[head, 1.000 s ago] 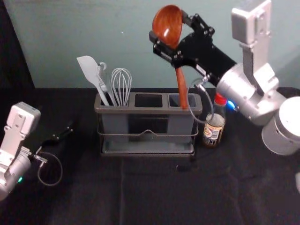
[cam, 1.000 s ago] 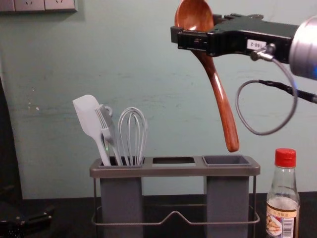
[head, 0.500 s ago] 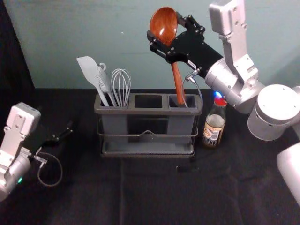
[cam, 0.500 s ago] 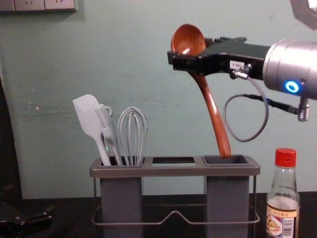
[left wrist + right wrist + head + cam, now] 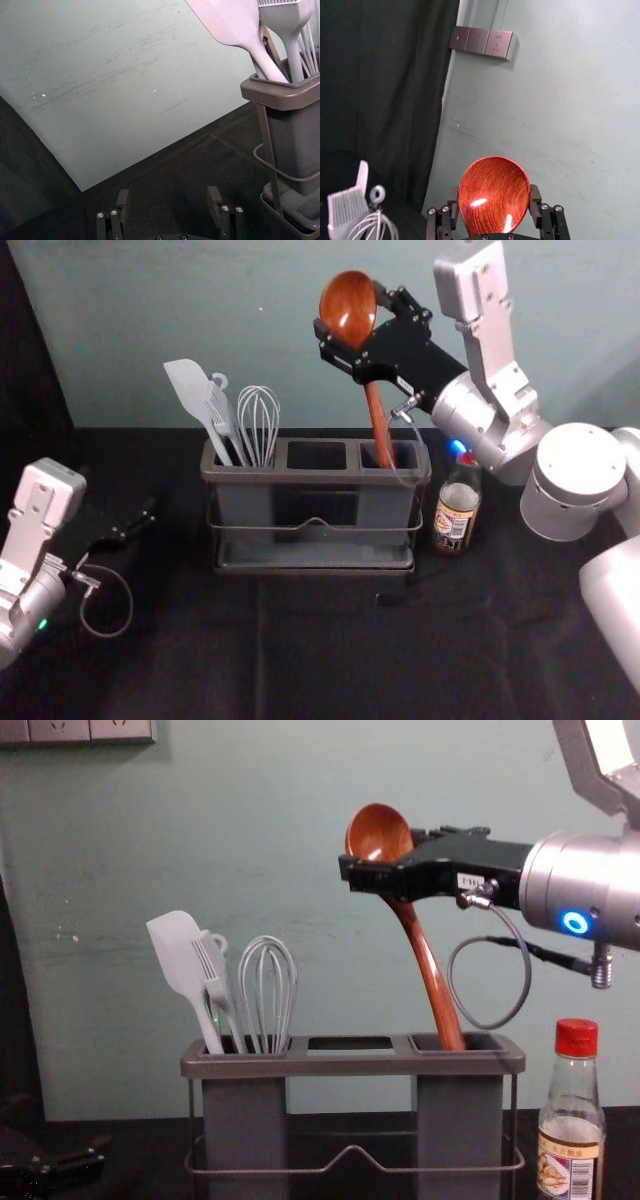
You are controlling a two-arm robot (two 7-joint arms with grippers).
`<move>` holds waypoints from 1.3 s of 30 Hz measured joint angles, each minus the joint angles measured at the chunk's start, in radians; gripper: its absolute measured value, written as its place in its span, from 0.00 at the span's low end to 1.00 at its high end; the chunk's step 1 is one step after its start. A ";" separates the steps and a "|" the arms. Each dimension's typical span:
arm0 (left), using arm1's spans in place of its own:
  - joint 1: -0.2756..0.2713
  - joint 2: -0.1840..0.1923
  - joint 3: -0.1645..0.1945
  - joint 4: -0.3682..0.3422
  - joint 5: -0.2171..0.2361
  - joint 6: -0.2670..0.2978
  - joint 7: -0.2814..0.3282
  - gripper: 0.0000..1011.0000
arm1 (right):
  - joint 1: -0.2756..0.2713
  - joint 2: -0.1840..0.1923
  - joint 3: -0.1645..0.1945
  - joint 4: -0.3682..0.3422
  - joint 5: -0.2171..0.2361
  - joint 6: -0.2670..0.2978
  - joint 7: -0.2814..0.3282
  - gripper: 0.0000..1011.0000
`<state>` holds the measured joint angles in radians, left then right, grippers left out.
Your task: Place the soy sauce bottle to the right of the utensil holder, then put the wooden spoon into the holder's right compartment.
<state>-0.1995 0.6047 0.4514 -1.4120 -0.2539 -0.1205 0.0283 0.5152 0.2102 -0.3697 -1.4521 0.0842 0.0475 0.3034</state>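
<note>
The soy sauce bottle [image 5: 570, 1145] is standing upright just beside the utensil holder [image 5: 350, 1066], on its right side and a little apart from it, so the first part of the task is looking finished, and I am judging that the spoon step is now in hand. Above the holder's right part, the right gripper [image 5: 494, 195] is holding the wooden spoon [image 5: 431, 968], with its fingers pinching the bowl from two sides, close to the neck. The bowl is facing up high over the holder, and the handle is hanging below with a slight tilt, its end just reaching the mouth of the right compartment [image 5: 460, 1105]. The right arm is coming in from the right of the holder, passing above the bottle, and in the chest view its wrist is lying almost level. The next move is probably asking for a straight and slow lowering, keeping the handle inside the walls, and only then for the release; if the tilt is growing, the handle may be catching on the rim. To the left of the holder, the left gripper [image 5: 168, 200] is waiting idle with fingers spread, while the whisk [image 5: 268, 995] and the spatula [image 5: 178, 955] are leaning in the holder's left compartment.
</note>
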 joint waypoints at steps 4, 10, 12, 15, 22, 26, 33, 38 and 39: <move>0.000 0.000 0.000 0.000 0.000 0.000 0.000 1.00 | -0.020 0.005 0.004 -0.017 0.003 0.007 0.003 0.83; 0.000 0.000 0.000 0.000 0.000 0.000 0.000 1.00 | -0.066 0.023 0.023 -0.079 0.019 0.025 0.004 0.83; 0.000 0.000 0.000 0.000 0.000 0.000 0.000 1.00 | -0.085 0.034 0.034 -0.110 0.029 0.032 0.004 0.83; 0.000 0.000 0.000 0.000 0.000 0.000 0.000 1.00 | -0.114 0.050 0.046 -0.154 0.041 0.042 0.006 0.83; 0.000 0.000 0.000 0.000 0.000 0.000 0.000 1.00 | -0.177 0.083 0.069 -0.244 0.061 0.060 0.006 0.83; 0.000 0.000 0.000 0.000 0.000 0.000 0.000 1.00 | -0.211 0.100 0.081 -0.287 0.071 0.068 0.005 0.83; 0.000 0.000 0.000 0.000 0.000 0.000 0.000 1.00 | -0.253 0.119 0.092 -0.327 0.074 0.073 -0.003 0.83; 0.000 0.000 0.000 0.000 0.000 0.000 0.000 1.00 | -0.262 0.118 0.092 -0.320 0.069 0.074 -0.013 0.83; 0.000 0.000 0.000 0.000 0.000 0.000 0.000 1.00 | -0.264 0.116 0.091 -0.313 0.064 0.074 -0.018 0.83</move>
<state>-0.1996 0.6047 0.4514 -1.4119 -0.2539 -0.1205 0.0283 0.2516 0.3259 -0.2789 -1.7653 0.1480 0.1213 0.2850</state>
